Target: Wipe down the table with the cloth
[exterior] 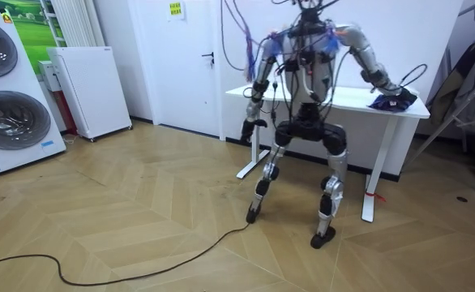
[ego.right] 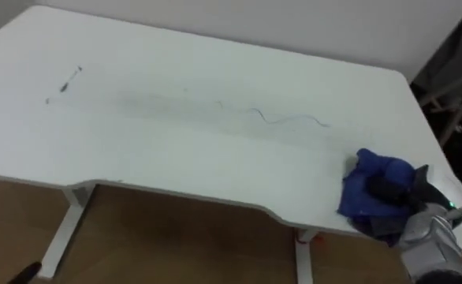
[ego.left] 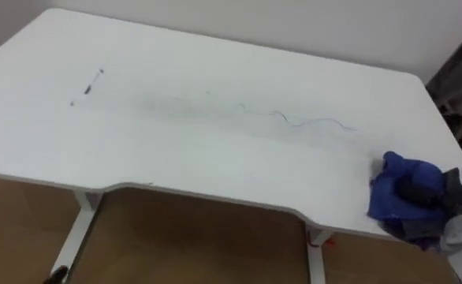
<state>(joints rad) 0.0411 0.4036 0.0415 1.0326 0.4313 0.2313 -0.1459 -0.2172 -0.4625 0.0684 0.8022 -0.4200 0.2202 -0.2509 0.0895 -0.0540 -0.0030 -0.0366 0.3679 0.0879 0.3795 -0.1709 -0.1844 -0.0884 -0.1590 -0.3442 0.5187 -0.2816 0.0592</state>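
Cloth (ego.right: 363,197) in right hand (ego.right: 392,189), on table (ego.right: 215,71)

White table (ego.left: 215,71) is carrying faint scribbles (ego.left: 310,122) mid-top; crumpled blue cloth (ego.left: 396,193) is lying at its right front corner.

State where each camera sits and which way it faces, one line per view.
Left eye view: on the head, looking down at the white table and scribble; right hand on the blue cloth.
Right eye view: beside it, same scene, right forearm too.
Room view: off behind the robot, facing the table; whole body, left hand hanging.
Shared: table, cloth.
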